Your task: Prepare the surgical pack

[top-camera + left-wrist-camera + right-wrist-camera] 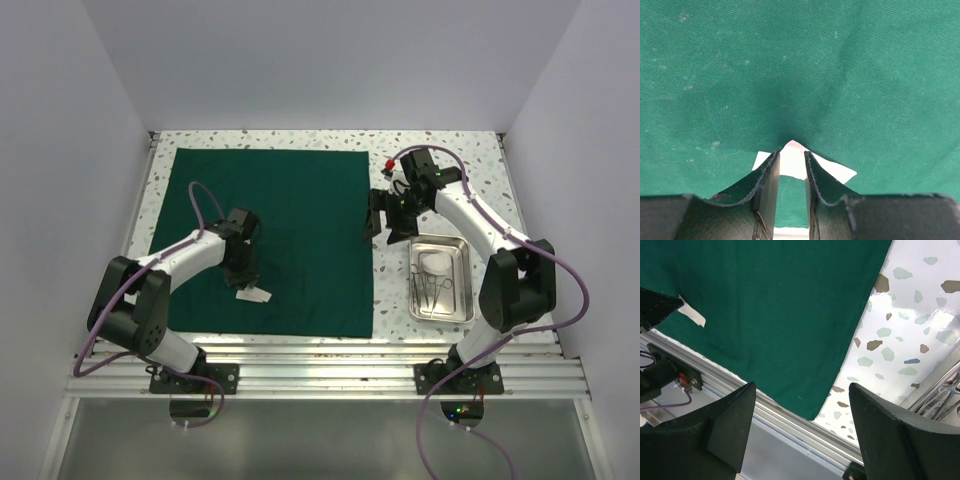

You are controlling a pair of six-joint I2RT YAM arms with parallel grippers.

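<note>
The speckled table is mostly taken up on its left and middle by the dark green cloth, spread flat as one large square sheet, its near edge running just beside the aluminium rail at the front. To the right of the cloth, apart from its edge, the steel tray sits on bare tabletop, holding the scissor-like instruments in its near half and some folded white gauze in its far half. The right gripper hangs over the cloth's right edge, just beyond the tray's far left corner; its wrist view shows the two fingers spread wide apart with nothing between them, looking down on the cloth's near right corner, the table and the rail. The left gripper is down on the near left part of the cloth, its jaws drawn almost together over a white gauze square; in its wrist view the gauze lies on the cloth with one raised fold between the fingertips
</note>
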